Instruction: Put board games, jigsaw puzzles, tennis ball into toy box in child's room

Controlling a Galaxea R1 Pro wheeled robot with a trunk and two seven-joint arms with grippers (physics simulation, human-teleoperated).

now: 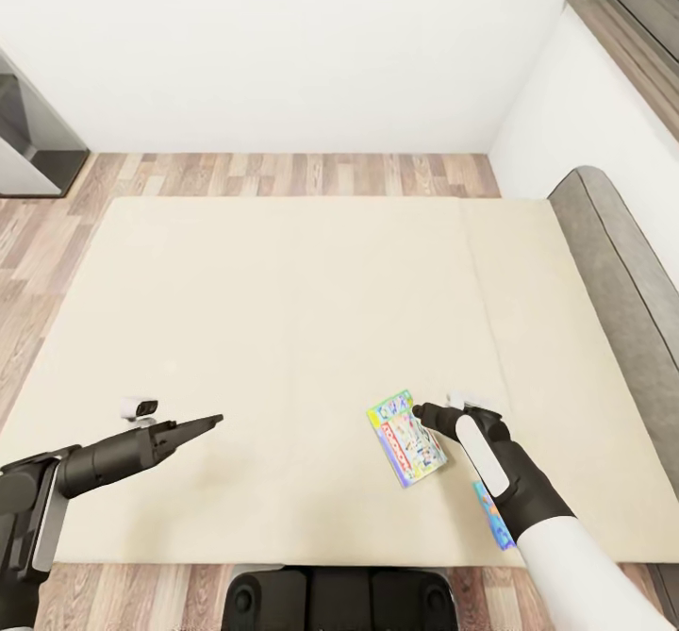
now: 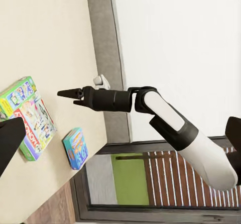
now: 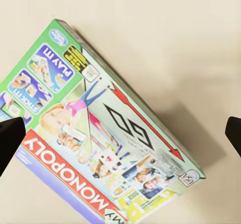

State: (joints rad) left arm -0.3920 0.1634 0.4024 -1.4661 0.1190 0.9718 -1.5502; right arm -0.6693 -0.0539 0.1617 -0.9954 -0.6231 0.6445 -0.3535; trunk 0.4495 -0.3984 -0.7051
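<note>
Small blue game [image 1: 493, 518] half under R arm [image 1: 556, 527]

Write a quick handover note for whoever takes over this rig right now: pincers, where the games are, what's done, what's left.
Right pincer: open, empty, hovering over the green-edged board game, which lies flat on the bed near its front edge.
Left pincer: open, empty, held above bare mattress.
Small blue board game lies flat on the bed beside the green one, partly under the right arm in the head view.
Done: neither bed game is picked up.
Left: grasp both and carry them to the toy box; the table things are out of view here.
</note>
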